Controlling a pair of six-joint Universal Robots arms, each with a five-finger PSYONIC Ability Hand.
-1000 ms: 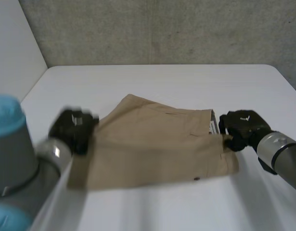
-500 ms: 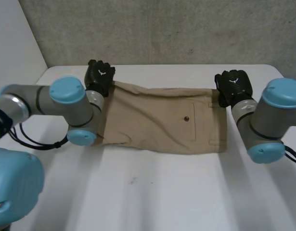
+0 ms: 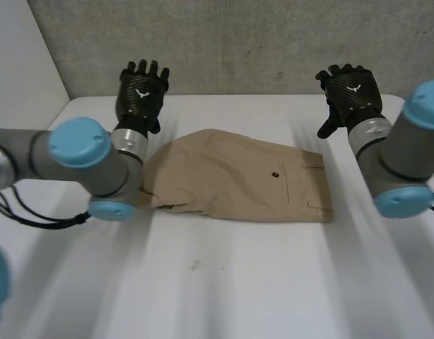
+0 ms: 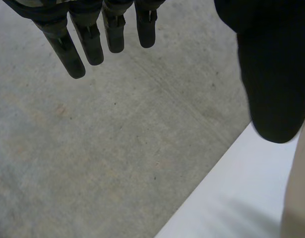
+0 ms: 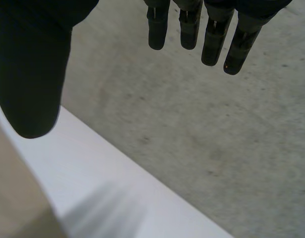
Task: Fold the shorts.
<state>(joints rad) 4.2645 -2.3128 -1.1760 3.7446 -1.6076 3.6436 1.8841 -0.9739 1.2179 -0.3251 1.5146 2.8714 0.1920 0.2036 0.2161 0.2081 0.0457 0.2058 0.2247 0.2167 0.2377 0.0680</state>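
Tan shorts [image 3: 234,183] lie folded on the white table [image 3: 224,282], the back pocket with its button facing up. My left hand [image 3: 141,94] is raised above the table's far edge, beyond the shorts' left end, fingers spread and empty. My right hand [image 3: 348,90] is raised at the far right, beyond the shorts' right end, also spread and empty. In the left wrist view straight fingers [image 4: 73,42] hang before the concrete wall, a sliver of the shorts [image 4: 298,198] beside the thumb. The right wrist view has straight fingers [image 5: 212,34] and a strip of the shorts [image 5: 13,198].
A grey concrete wall [image 3: 238,42] stands right behind the table's far edge [image 3: 273,95]. A light wall [image 3: 19,78] closes the left side. Both arms reach across the table on either side of the shorts.
Both hands have let go of the shorts' far edge and lifted up and away toward the wall, fingers spreading. The shorts have dropped and settled flat, folded, on the table.
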